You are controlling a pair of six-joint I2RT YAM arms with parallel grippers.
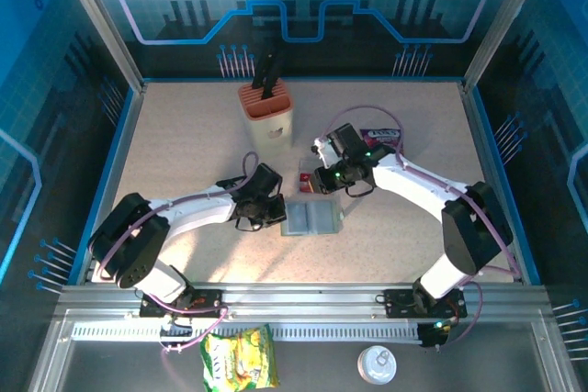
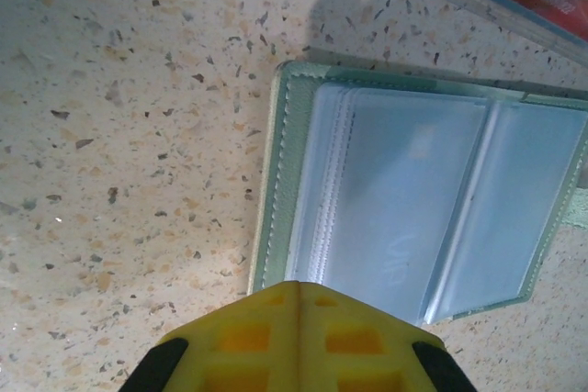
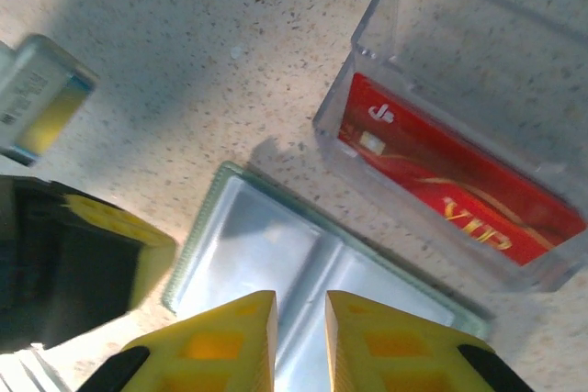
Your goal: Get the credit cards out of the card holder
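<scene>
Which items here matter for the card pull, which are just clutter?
Job: card holder, red card, the clear stand it sits in.
Clutter: orange pot with dark handles, purple packet, yellow-green packet, white round lid.

Left arm (image 1: 193, 208) and right arm (image 1: 423, 185): white link shells joined by black motor housings, with purple cables (image 1: 246, 164) routed alongside. The left hand (image 2: 299, 305) and right hand (image 3: 300, 319) are fitted with yellow fingers (image 3: 220, 341) moulded with square recesses.
</scene>
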